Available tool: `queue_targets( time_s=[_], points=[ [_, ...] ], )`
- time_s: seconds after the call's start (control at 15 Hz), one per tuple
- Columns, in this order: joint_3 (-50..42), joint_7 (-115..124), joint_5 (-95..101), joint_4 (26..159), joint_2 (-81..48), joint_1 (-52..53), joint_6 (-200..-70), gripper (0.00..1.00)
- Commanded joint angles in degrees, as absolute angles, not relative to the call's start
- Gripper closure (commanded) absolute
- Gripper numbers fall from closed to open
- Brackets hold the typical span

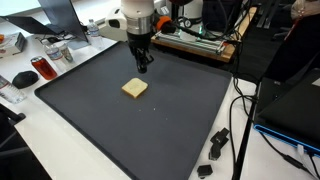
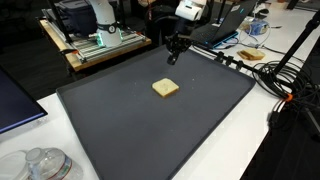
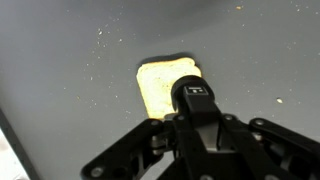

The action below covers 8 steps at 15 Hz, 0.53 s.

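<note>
Here one claw (image 1: 143, 68) hangs near one yellow square (image 1: 134, 89) on one mat (image 1: 185, 115).

surface: white tabletop (image 1: 58, 155) under dark grey rectangular mat (image 1: 150, 130) | behind: light wooden frame rack (image 2: 100, 45) | edges: black cables (image 1: 238, 118), clear plastic bottles (image 2: 40, 165) | light: even, indoor

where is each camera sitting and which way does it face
In an exterior view: raised, looking down across the dark mat; arm and gripper show.
In an exterior view: raised near a mat corner, facing the tan square; arm shows behind.
Wrist view: above the mat, looking down; gripper fills the bottom.
All share the tan square.
</note>
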<state>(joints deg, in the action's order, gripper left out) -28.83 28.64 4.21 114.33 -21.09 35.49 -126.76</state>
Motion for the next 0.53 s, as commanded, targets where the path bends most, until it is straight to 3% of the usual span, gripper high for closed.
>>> queue_targets(
  time_s=[0.0,0.47],
  points=[
    [-16.34,25.35,3.94,109.51,-22.51,20.98,-124.80,0.95],
    [-5.77,13.99,1.34,112.67,-21.14,5.95,-129.10,0.95]
  ],
)
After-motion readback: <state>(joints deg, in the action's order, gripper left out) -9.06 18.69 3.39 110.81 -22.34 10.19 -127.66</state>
